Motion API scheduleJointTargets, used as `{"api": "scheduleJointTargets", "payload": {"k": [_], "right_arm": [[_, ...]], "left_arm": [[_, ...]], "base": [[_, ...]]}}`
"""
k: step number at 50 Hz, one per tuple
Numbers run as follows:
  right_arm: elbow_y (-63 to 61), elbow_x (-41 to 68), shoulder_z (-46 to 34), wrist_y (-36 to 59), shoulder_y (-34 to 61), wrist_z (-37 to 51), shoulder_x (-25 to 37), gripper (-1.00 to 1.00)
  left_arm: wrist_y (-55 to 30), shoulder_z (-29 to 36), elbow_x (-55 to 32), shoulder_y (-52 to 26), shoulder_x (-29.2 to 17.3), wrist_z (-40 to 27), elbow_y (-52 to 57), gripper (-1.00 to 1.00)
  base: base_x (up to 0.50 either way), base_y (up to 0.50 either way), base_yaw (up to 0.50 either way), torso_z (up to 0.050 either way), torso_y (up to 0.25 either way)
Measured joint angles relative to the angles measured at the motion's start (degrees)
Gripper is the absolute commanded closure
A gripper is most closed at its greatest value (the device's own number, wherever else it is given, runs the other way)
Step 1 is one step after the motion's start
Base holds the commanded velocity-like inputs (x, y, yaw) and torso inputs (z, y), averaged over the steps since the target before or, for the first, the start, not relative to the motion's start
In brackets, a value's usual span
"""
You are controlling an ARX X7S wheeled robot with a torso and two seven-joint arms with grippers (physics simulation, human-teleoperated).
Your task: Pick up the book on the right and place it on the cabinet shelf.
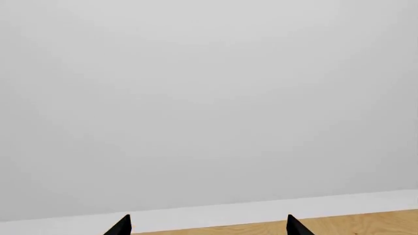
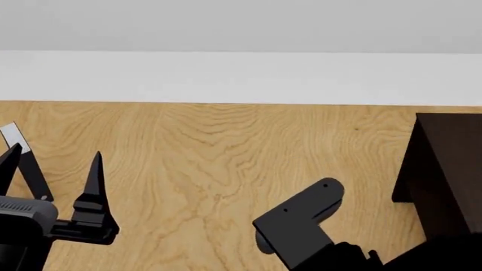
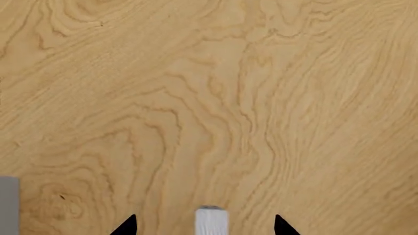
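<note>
**A:** Book (image 3: 211, 223), where is it?

**B:** Left wrist view: only wall (image 1: 209, 98), skirting and a strip of floor (image 1: 365, 223). The left fingers (image 1: 121, 226) are spread, with nothing between them.

**A:** Head view?

**B:** Left fingers apart at near left, cabinet (image 2: 444, 164) at right, no book seen.

**A:** Right wrist view?

**B:** A pale block, seemingly the book, stands between the spread right fingers (image 3: 127, 226), touching neither. A grey slab (image 3: 8, 205) lies to one side.

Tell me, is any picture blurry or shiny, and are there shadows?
Head view: sharp, evenly lit, only a faint shadow on the floor under the right arm; left wrist view: wall softly shaded, no glare; right wrist view: wood grain crisp.
</note>
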Motion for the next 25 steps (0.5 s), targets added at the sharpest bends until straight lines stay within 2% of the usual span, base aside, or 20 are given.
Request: {"api": "scheduleJointTargets", "payload": {"k": [10,25], "right_arm": [[0.06,0.84,-2.85,-0.26,-0.16,0.53,0.51,-1.00],[2.02,-4.32,-4.47,0.88,-2.36,-3.30,-0.22,-1.00]], "left_arm": [[0.02,-0.02,-0.41,0.05,-0.36,-0.20,0.20,-1.00],[-0.23,-0.07,-1.26,0.08,-0.82,-0.43,0.54,-1.00]], "base": [[0.00,0.00,0.00,0.000,0.000],[0.00,0.00,0.00,0.000,0.000]]}}
